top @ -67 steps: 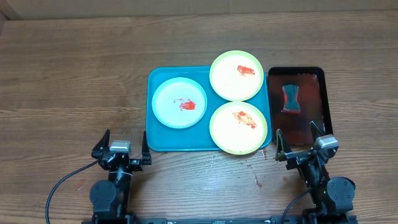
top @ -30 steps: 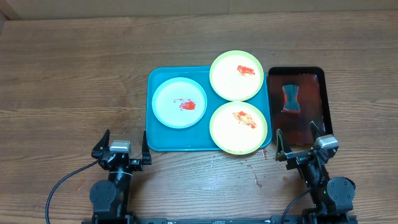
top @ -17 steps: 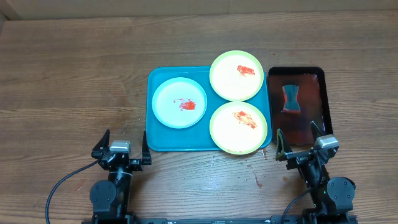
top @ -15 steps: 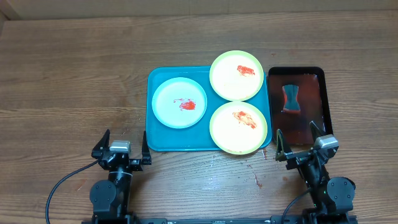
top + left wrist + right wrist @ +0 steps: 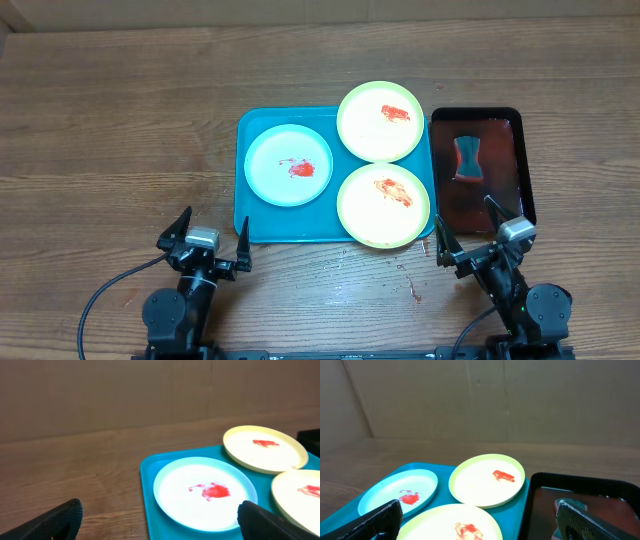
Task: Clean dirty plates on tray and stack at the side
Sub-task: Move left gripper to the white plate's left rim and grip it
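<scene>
The brown wooden bench (image 5: 120, 120) is carrying the teal tray (image 5: 262, 225) at its middle. On it the light-blue-rimmed plate (image 5: 288, 165), the far yellow-green plate (image 5: 380, 121) and the near yellow-green plate (image 5: 384, 205) are lying side by side, each showing a red smear, so nothing is being wiped or stacked yet and the whole job is waiting. Just right of it a dark tray (image 5: 500, 200) is holding an untouched blue sponge (image 5: 467, 158), and at the near edge the left gripper (image 5: 214, 222) and right gripper (image 5: 465, 218) are gaping wide and gripping nothing, each having tilted and shifted slightly since a moment ago while everything else is lying unchanged.
</scene>
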Controlling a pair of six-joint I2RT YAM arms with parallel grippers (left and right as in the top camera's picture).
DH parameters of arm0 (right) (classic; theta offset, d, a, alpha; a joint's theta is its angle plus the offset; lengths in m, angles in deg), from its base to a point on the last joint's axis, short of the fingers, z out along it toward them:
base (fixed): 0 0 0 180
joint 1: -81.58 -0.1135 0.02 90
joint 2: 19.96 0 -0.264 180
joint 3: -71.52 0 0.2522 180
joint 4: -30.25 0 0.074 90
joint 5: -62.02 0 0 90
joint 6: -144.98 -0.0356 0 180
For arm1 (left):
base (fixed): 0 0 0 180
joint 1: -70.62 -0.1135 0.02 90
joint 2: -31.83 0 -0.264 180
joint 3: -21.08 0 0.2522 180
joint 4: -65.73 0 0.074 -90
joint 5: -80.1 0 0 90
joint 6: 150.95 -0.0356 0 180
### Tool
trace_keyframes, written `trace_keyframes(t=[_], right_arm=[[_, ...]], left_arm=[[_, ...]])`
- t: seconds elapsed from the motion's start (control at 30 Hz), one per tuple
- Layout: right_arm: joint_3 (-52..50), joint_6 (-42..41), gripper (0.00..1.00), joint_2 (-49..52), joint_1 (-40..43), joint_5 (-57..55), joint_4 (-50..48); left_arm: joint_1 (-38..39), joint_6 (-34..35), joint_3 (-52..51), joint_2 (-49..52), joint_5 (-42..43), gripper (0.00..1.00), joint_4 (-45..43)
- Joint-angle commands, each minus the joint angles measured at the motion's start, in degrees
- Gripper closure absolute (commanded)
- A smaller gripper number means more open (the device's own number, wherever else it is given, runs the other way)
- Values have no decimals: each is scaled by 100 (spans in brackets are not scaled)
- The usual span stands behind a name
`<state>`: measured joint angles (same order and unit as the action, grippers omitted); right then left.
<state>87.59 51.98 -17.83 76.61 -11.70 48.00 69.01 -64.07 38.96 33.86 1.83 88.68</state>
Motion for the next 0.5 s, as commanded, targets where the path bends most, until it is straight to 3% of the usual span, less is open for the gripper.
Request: trace_keyframes(t=[0.0,0.2,0.47], right_arm=[[581,-37,0,275,-33,146,-42],[1766,-35,0,1405,-33,144,531],[4166,-35,0,3604,57,144,2417]], left_arm=[[-26,48,748,378,258,0,273],[-26,48,2203,1812,496,0,1305],[-24,55,4988,4566,638,1,3185]])
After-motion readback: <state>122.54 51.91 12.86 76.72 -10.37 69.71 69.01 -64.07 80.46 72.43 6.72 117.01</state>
